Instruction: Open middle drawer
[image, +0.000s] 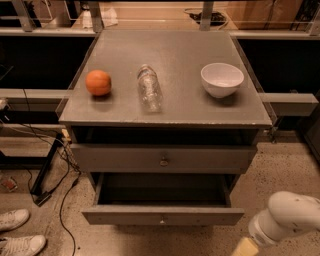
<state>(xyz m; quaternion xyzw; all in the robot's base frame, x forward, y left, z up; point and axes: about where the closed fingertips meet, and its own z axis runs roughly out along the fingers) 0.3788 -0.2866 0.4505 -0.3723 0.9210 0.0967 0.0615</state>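
One orange (98, 82), bottle (149, 88), bowl (222, 79), lower-right gripper (244, 248).

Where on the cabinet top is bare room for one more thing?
Behind the orange, bottle and bowl the cabinet top is bare; also between bottle and bowl. Orange-to-bottle gap is tighter. The gripper sits low, just off the front right corner of the middle drawer.

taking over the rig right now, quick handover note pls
Hand: low in the bottom right corner of the view, partly cut off, right of the cabinet and apart from it, holding nothing visible.
Middle drawer: pulled well out, its inside exposed.
Done: the drawer looks open.
Left: probably nothing; at most confirm that it is out far enough.
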